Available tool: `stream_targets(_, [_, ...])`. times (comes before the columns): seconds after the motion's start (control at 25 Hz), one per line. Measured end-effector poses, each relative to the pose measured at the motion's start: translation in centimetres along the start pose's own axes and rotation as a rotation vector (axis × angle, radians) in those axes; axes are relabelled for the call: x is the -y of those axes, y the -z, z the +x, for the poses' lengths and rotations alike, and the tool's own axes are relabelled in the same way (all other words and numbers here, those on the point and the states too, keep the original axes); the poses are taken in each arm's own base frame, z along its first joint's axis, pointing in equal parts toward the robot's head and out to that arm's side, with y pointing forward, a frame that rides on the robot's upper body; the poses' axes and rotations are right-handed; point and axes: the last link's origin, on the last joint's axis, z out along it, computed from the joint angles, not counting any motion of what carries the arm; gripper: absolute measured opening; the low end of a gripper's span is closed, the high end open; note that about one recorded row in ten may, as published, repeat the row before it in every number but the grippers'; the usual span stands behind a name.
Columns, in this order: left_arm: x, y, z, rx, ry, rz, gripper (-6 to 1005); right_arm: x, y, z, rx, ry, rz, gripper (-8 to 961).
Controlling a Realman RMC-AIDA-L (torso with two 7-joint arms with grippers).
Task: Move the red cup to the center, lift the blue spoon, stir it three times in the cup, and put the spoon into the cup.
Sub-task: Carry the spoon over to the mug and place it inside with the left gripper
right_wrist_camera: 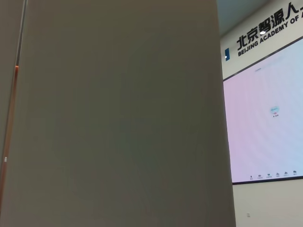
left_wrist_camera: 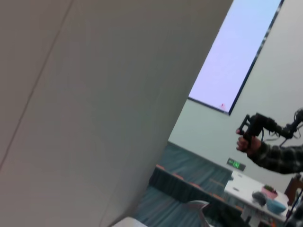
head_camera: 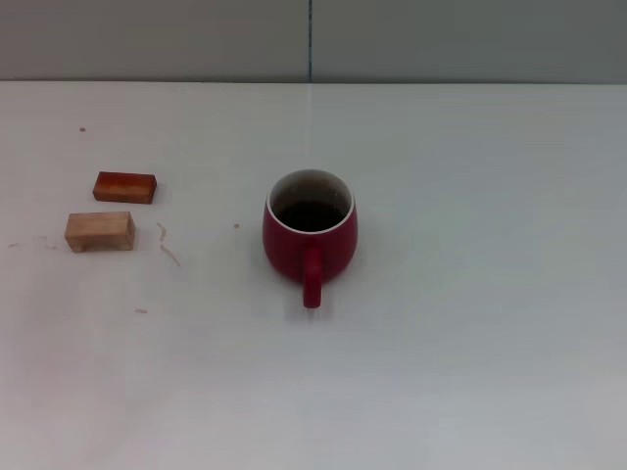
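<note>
Standing upright near the middle of the white bench (head_camera: 470,372), the red cup (head_camera: 310,238) shows a white rim, a dark interior and its thick handle turned toward the robot's body. The blue spoon cannot be found in any view; whether it lies inside the cup cannot be told from the dark interior. Neither the left pincer nor the right pincer appears in the head view, so places relative to them cannot be given and their opening cannot be judged; nothing is seen held. To the robot's left of the cup, well apart from it, lie an orange-red block (head_camera: 124,187) and, just nearer the robot, a tan wooden block (head_camera: 99,231), the two close together but not touching. A few small marks sit on the bench surface between the blocks and the cup. The left wrist view faces away from the bench, showing a plain grey panel (left_wrist_camera: 94,104), a bright wall screen (left_wrist_camera: 236,52) and a person's hand (left_wrist_camera: 248,142) holding a dark device. The right wrist view likewise shows a grey panel and a lit screen beneath wall lettering (right_wrist_camera: 262,35).
</note>
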Motion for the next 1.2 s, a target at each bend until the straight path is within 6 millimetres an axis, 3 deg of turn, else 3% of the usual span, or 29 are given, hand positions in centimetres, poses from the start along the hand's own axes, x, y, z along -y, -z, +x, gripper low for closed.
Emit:
stream_targets(0.72, [-1.9, -9.0, 1.2, 0.393, -0.179, -0.015, 166, -0.1, 0.2, 0.2, -0.011, 0.082, -0.014, 640])
stream_targets(1.2, [-2.3, -11.7, 1.6, 0.573, -0.329, 0.077, 166, 0.1, 0.2, 0.4, -0.026, 0.085, -0.011, 640])
